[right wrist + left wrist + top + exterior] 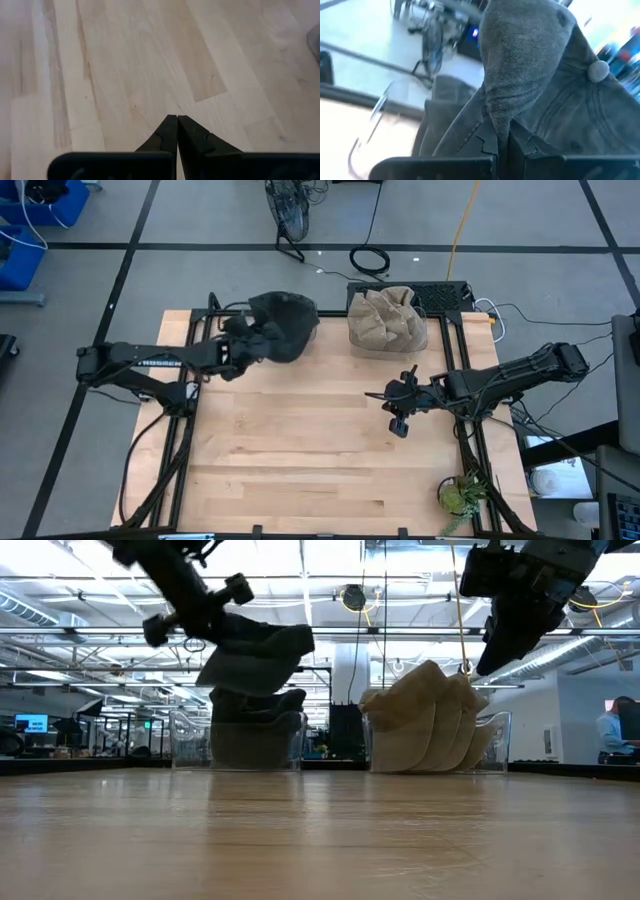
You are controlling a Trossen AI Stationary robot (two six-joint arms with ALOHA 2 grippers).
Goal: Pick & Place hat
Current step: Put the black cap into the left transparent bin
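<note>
High view: my left gripper sits at the far left part of the table, fingers clamped on a fold of the dark hat. Low view shows that hat hanging in the air, clear of the table, just above the clear bin that holds more dark hats. Left wrist view, up close: my two fingers pinch together on grey cloth, the hat bunched and draping past them, its top button showing on the crown.

Next to the dark pile stands a second clear bin stuffed with tan hats, at the far edge near the middle; low view has those tan hats stacked upright, side by side with the dark bin but apart from it.

My right gripper waits over the right side of the table, well apart from both bins, raised off the wood. Right wrist view: my fingers are pressed together, holding nothing, with bare planks beneath

A green plant sits at the near right corner
</note>
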